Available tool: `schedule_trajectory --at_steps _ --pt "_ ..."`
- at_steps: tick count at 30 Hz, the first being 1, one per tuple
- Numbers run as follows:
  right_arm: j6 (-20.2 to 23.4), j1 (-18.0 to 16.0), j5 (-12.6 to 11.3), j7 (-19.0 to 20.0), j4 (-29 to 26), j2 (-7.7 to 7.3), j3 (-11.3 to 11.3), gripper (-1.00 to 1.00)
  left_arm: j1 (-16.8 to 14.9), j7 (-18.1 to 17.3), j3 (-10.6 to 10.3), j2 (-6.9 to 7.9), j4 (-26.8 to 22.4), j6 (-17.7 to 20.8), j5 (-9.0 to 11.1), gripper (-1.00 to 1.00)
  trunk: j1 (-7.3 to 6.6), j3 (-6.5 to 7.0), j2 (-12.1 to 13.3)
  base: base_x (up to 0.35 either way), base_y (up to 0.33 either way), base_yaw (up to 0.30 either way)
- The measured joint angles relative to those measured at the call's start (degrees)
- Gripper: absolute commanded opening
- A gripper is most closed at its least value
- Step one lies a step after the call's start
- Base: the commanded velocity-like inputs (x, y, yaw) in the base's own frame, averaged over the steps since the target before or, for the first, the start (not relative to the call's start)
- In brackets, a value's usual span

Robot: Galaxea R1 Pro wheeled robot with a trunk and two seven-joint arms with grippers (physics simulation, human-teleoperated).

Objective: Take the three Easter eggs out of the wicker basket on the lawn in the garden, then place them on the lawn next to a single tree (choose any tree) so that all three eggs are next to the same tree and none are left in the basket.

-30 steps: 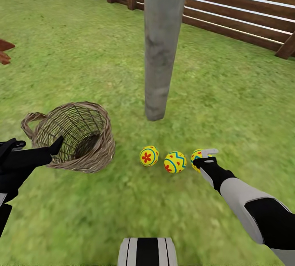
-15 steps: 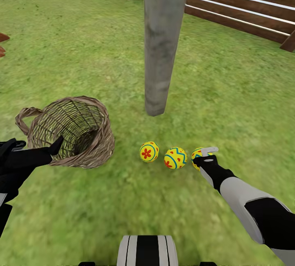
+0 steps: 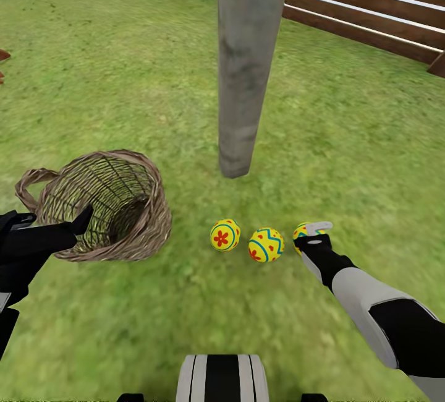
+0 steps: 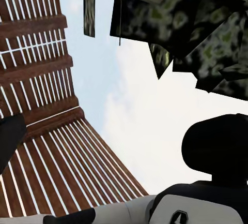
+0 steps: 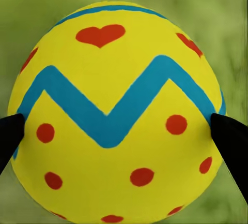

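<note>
Holding the third egg (image 3: pixel 301 233) on the lawn (image 3: pixel 346 142) in our closed right end effector (image 3: pixel 312 236), beside two eggs (image 3: pixel 225 235) near the tree (image 3: pixel 244 68), we risk nudging it away when releasing.

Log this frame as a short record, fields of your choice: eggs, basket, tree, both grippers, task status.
eggs: three Easter eggs in a row on the lawn; left egg, middle egg, right egg
basket: wicker basket standing upright, no egg visible inside
tree: pale grey trunk just behind the eggs
right gripper: fingers either side of right egg, grip not confirmed
left gripper: held up away from the basket, state unclear
status: eggs laid by tree, right egg not yet released
</note>
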Motion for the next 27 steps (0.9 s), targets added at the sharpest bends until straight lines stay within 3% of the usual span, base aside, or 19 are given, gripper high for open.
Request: schedule_trajectory --at_steps 9,10,13,19,27 --pt "-0.03 0.00 0.22 -1.10 -0.75 -0.01 0.07 -1.00 0.00 0.00 0.00 -0.02 0.07 0.01 0.02 1.00 0.06 -0.45 -0.02 0.000 0.000 0.000" --pt "0.02 0.00 0.23 -1.09 -0.77 -0.01 0.08 1.00 0.00 0.00 0.00 -0.03 0.08 0.01 0.02 1.00 0.06 -0.45 -0.02 0.000 0.000 0.000" --pt "-0.05 0.03 0.14 -0.68 1.08 -0.04 0.03 1.00 0.01 0.01 0.00 -0.02 0.07 0.00 0.02 1.00 0.07 -0.45 -0.02 0.000 0.000 0.000" --pt "0.00 0.02 0.12 4.59 1.12 -0.03 0.17 1.00 0.00 0.00 -0.03 0.06 -0.01 0.05 0.02 1.00 -0.08 0.87 0.06 0.000 0.000 0.000" --pt "-0.03 0.07 -0.80 4.62 1.19 -0.02 -0.16 1.00 0.00 0.00 -0.03 0.06 -0.01 0.01 0.02 1.00 -0.27 2.64 0.17 0.000 0.000 0.000"
